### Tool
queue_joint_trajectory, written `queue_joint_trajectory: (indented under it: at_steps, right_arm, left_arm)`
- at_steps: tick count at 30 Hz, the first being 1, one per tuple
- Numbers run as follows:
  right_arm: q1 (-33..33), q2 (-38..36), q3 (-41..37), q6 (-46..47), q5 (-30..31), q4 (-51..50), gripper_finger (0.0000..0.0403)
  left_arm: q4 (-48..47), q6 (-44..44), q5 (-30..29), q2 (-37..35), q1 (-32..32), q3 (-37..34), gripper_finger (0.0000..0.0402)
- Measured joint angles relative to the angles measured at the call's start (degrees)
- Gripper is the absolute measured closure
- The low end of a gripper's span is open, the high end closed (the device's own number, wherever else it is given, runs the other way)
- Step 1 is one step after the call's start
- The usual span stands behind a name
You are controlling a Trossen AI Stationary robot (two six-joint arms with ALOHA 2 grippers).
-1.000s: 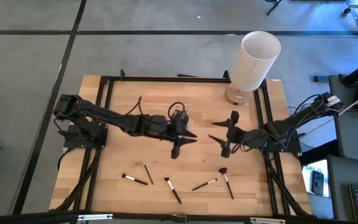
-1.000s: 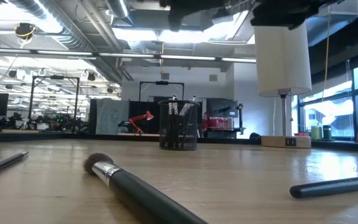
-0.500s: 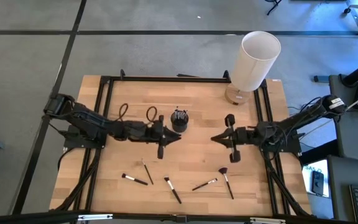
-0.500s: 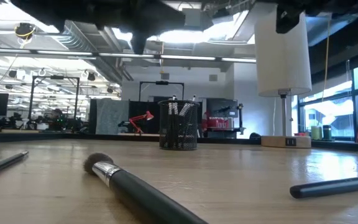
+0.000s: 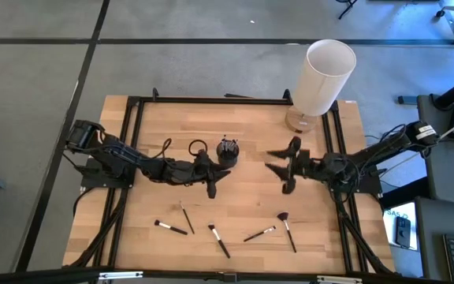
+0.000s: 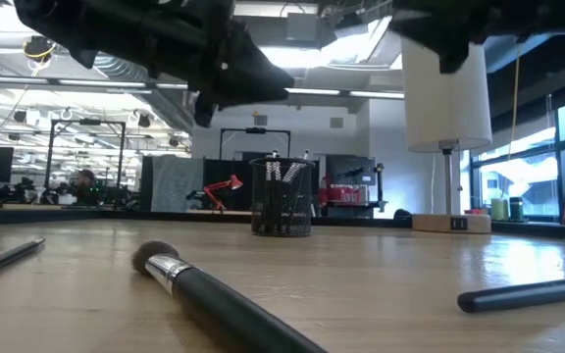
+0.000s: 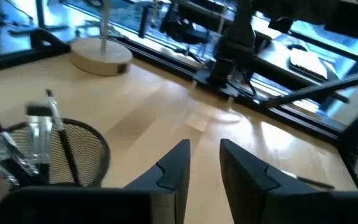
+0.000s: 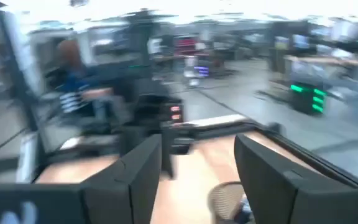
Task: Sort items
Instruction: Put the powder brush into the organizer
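Five makeup brushes lie flat near the table's near edge: a black one (image 5: 170, 228), a thin one (image 5: 186, 216), another black one (image 5: 219, 241), one with a pale ferrule (image 5: 258, 233) and a fan-headed one (image 5: 287, 229). More brushes stand in a small black mesh cup (image 5: 227, 150), which also shows in the left wrist view (image 7: 55, 149). My left gripper (image 5: 215, 180) hovers just near-left of the cup, open by a narrow gap (image 7: 205, 144) and empty. My right gripper (image 5: 274, 166) hovers right of the cup, half open and empty.
A tall white cylinder lamp (image 5: 325, 75) stands on a round wooden base (image 5: 298, 120) at the far right. A black frame (image 5: 211, 100) runs round the tabletop. Bare wood lies between the cup and the row of brushes. In the low view a brush (image 6: 214, 294) lies close in front.
My left gripper has drawn back from over the cup toward the table's left, so the cup now shows uncovered, then edged back toward it. My right gripper has shifted a little toward the far edge and turned. The brushes on the table have stayed put.
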Motion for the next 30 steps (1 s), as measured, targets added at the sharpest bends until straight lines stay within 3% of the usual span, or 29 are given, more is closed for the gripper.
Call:
queue_joint_trajectory:
  at_steps: [4,9,15,19,30]
  right_arm:
    - [-1.81,-0.13,0.00,3.70,-2.62,0.00,0.0219]
    - [-2.71,-0.15,0.00,4.80,-2.96,-0.06,0.0287]
    - [-2.69,-0.16,0.00,6.78,3.01,0.57,0.0354]
    - [-2.69,-0.26,0.00,14.02,4.30,0.82,0.0365]
    - [-2.73,-0.33,0.00,10.49,3.67,0.14,0.0366]
  left_arm:
    - [-0.64,0.02,-0.47,-0.02,-0.04,0.00,0.0341]
    - [-3.84,0.01,0.16,-0.02,-0.15,0.00,0.0355]
    - [-4.33,-0.09,0.42,-0.02,-0.89,0.00,0.0351]
    - [-4.33,-0.11,0.40,-0.02,-1.09,0.00,0.0344]
    - [-4.31,-0.59,0.38,-0.04,-1.06,0.00,0.0340]
